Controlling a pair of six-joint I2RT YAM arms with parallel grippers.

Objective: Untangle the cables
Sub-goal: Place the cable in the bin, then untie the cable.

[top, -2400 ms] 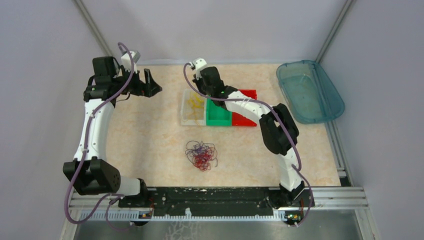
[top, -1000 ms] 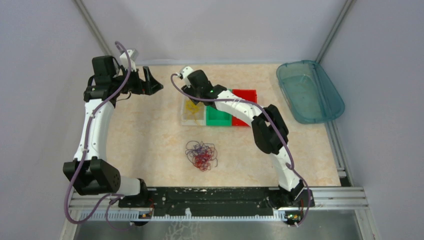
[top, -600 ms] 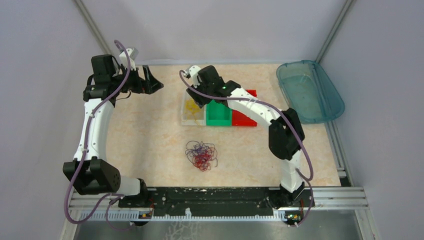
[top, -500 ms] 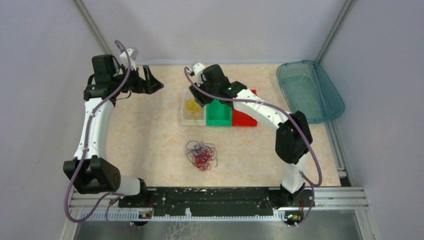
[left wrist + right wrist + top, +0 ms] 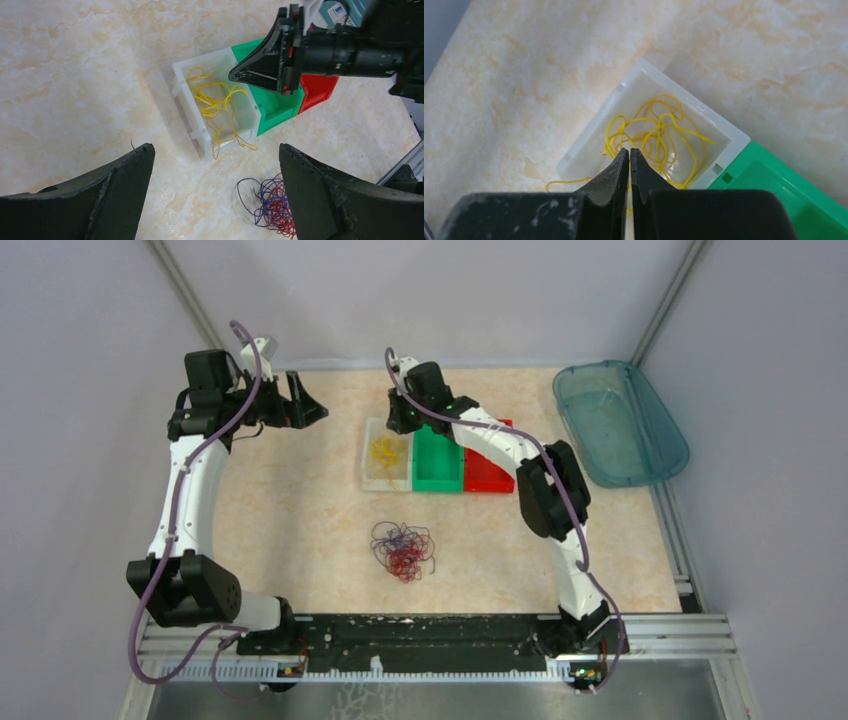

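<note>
- Bins stand in a row at the far side of the table [image 5: 300, 520]: a white bin [image 5: 599, 117], a green bin [image 5: 436, 462] and a red bin [image 5: 488, 480], which I read as one per colour.
- Inside the white bin lie the yellow wires [image 5: 659, 135] (one strand trails over the rim).
- My right gripper [image 5: 629, 150] hangs just above them, fingers pressed together with nothing between, so I judge that drop done.
- Near the table's middle, well apart from the bins, the red and purple tangle [image 5: 402, 548] remains to be sorted.
- My left gripper [image 5: 215, 147] is spread wide and empty, parked high to one side, probably for clearance.
</note>
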